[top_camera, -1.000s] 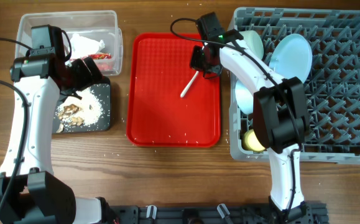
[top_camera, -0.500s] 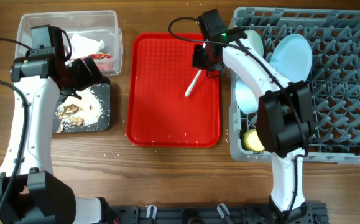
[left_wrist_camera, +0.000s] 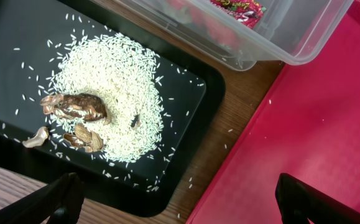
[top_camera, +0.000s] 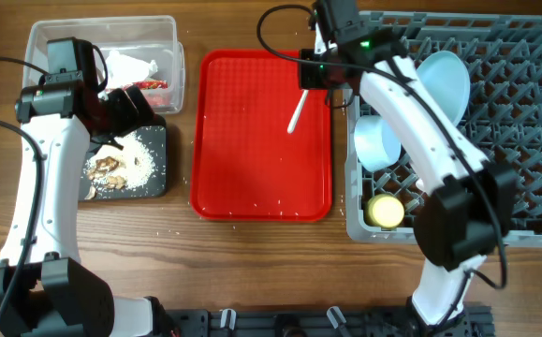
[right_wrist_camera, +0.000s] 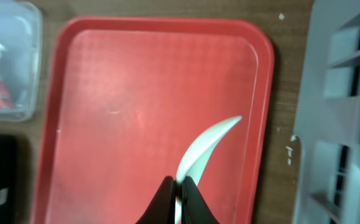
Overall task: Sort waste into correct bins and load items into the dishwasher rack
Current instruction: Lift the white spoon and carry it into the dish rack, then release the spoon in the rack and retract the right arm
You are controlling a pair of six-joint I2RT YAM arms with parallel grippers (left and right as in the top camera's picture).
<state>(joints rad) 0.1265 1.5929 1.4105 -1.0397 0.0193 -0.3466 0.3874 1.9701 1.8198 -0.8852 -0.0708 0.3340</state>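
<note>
Here, the right gripper point(right_wrist_camera: 178, 186) pinches a white utensil point(right_wrist_camera: 206, 138); wrapper point(left_wrist_camera: 240, 9) lettering illegible.

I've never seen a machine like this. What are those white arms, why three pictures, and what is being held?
These are two robot arms at a wooden table, each ending in a two-finger gripper. The wide picture comes from a camera above the table; the other two come from cameras on the wrists. On the table stand a clear plastic tub holding a crumpled white-and-red wrapper, a shallow black tray of rice and scraps, a flat red serving tray, and a grey pegged rack holding a pale blue plate, a pale blue bowl and a small yellow cup. The right gripper pinches a white plastic utensil over the red tray; the left gripper hangs open and empty near the black tray.
</note>
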